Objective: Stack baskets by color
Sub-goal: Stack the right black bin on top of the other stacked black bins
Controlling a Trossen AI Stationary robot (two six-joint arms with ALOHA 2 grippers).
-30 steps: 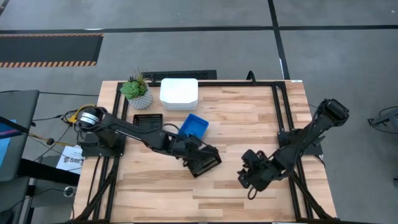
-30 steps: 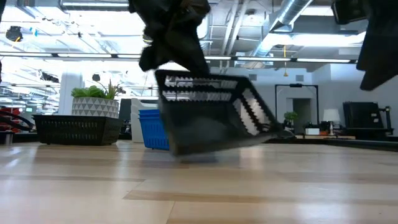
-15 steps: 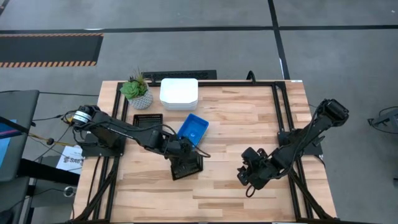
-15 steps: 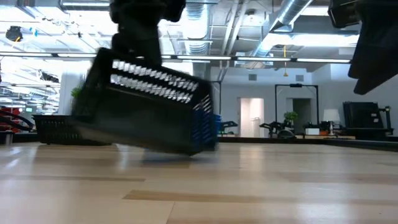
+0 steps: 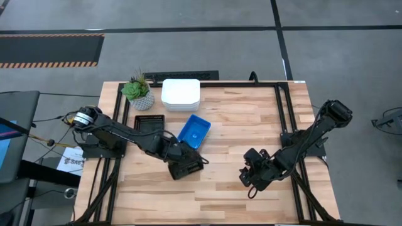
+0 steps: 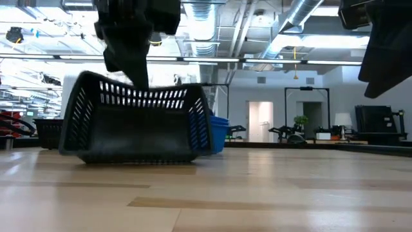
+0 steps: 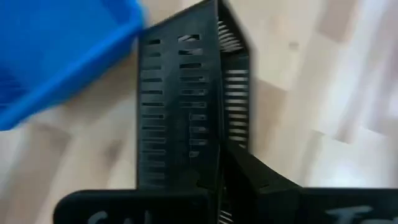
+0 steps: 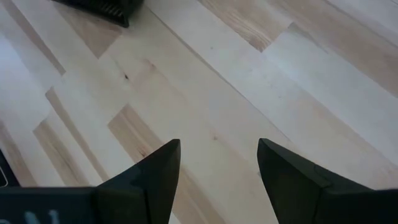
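Left gripper (image 5: 186, 164) jaws clamped on black basket (image 6: 135, 125) rim, basket on bench (image 5: 239, 125) beside blue basket (image 5: 194, 130). Right gripper (image 8: 217, 165) jaws open, empty.

We see an industrial lab hall, exposed ceiling ducts (image 6: 302, 26), grey concrete floor (image 5: 188, 53), hazard-striped mat (image 5: 50, 50), framed workbench (image 5: 251, 119)
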